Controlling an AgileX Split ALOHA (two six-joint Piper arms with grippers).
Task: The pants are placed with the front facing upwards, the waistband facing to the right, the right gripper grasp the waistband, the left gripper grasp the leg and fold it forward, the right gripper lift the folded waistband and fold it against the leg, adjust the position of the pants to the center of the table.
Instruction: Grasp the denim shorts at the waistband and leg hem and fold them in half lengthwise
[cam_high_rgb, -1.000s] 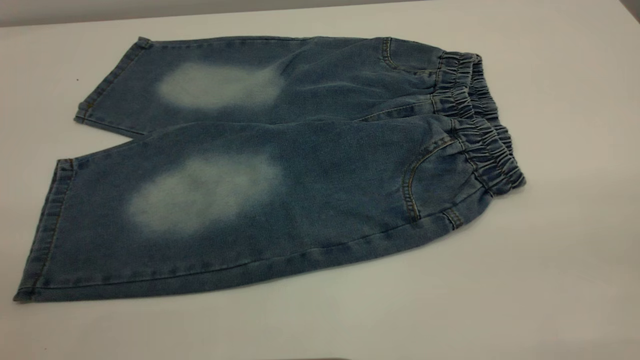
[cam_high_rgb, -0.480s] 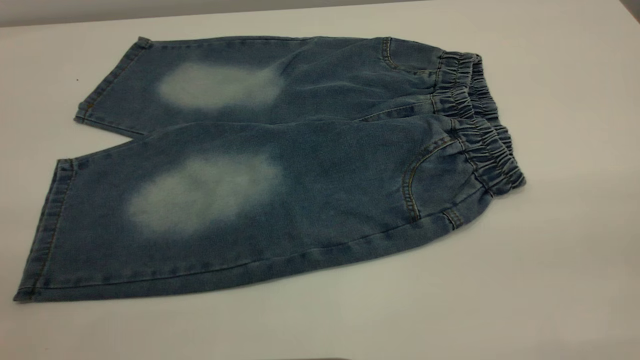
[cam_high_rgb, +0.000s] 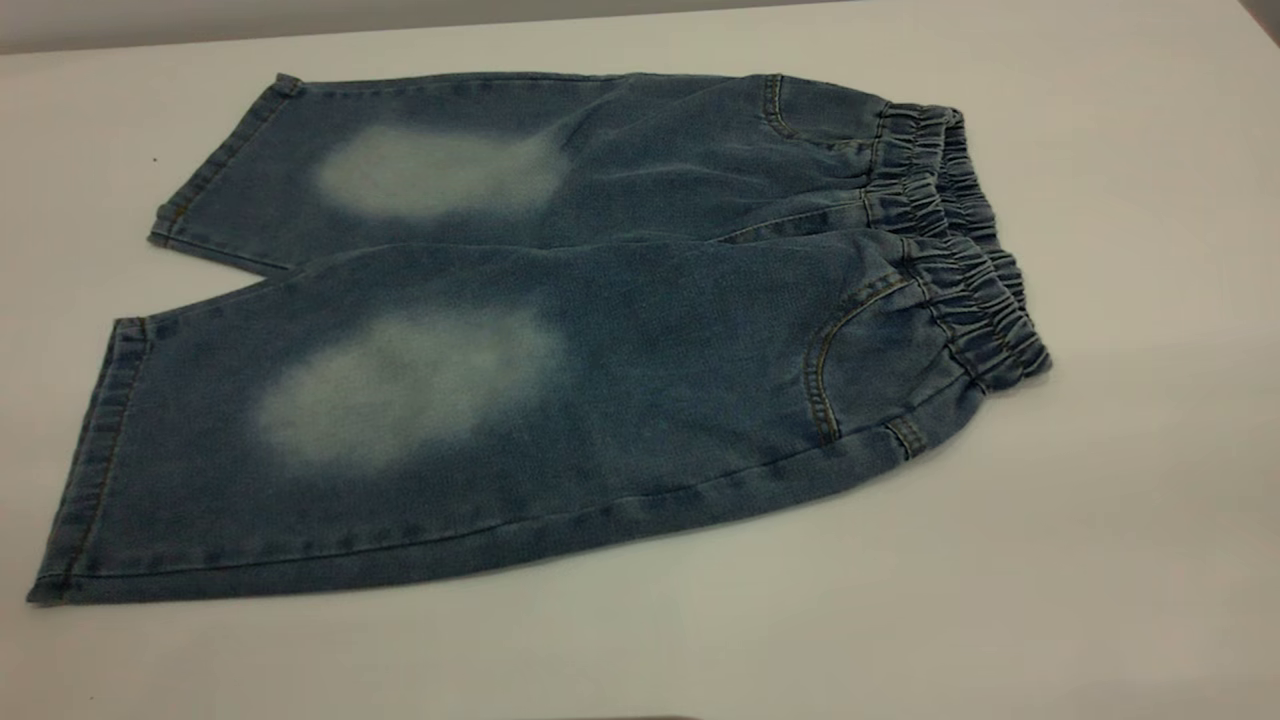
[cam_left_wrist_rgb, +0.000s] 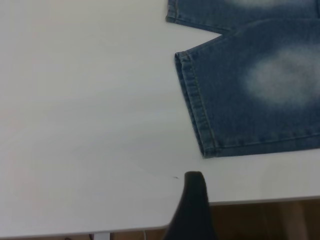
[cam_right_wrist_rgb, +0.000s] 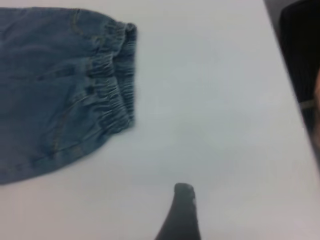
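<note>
The pants (cam_high_rgb: 600, 330) lie flat on the white table (cam_high_rgb: 1150, 500), front up, both legs side by side pointing left. The gathered waistband (cam_high_rgb: 960, 240) is at the right end. Neither gripper shows in the exterior view. My left gripper (cam_left_wrist_rgb: 248, 200) hovers over the table's edge, apart from the near leg's hem (cam_left_wrist_rgb: 197, 110); only one black finger (cam_left_wrist_rgb: 194, 200) shows, with nothing beside it. My right gripper (cam_right_wrist_rgb: 225, 202) hangs above bare table, off from the waistband (cam_right_wrist_rgb: 112, 85), also showing a single finger (cam_right_wrist_rgb: 182, 210) with nothing in it.
The table's front edge (cam_left_wrist_rgb: 260, 201) runs close to the left gripper, with brown floor below it. A dark object (cam_right_wrist_rgb: 300, 50) stands past the table's right edge. Bare tabletop surrounds the pants on all sides.
</note>
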